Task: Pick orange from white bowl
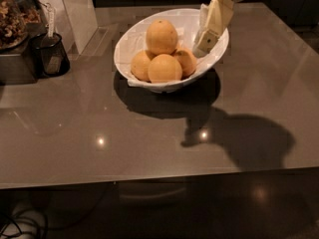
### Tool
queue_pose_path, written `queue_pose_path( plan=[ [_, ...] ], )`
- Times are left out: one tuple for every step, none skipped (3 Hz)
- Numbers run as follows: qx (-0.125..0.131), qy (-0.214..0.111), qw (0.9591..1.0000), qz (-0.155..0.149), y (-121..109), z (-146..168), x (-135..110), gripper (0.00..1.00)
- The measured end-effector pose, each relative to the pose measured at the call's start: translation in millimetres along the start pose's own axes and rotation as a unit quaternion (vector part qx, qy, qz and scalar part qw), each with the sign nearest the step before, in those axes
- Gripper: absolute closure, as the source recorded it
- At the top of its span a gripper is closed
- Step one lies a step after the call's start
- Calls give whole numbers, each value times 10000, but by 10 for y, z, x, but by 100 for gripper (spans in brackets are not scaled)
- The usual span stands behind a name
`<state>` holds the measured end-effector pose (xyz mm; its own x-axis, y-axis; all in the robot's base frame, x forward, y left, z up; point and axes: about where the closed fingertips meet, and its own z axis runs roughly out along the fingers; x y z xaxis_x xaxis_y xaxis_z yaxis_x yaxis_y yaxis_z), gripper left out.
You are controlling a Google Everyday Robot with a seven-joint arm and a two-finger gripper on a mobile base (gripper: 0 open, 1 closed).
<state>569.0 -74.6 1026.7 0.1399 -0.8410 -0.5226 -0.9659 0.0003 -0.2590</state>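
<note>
The white bowl (130, 40) stands on the grey table at the back centre. It holds several oranges. The largest orange (161, 36), pale and slightly oval, lies on top of the pile. Smaller, deeper-orange fruits (165, 67) lie below it at the front and sides. My gripper (204, 43) comes down from the top right. Its tip is inside the bowl's right rim, just right of the pile and a little lower than the top orange. It holds nothing.
A small black cup (51, 54) stands at the left next to a dark appliance (17, 59). A jar of nuts (10, 19) and a white upright box (75, 9) are at the back left. The table's front edge (159, 176) runs across the lower frame.
</note>
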Motion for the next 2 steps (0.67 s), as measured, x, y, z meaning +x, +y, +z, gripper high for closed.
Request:
queue_pose_path(
  plan=[
    [-320, 68, 9994, -122, -160, 316, -76, 0],
    [-256, 15, 9996, -138, -205, 346, -119, 0]
  ],
)
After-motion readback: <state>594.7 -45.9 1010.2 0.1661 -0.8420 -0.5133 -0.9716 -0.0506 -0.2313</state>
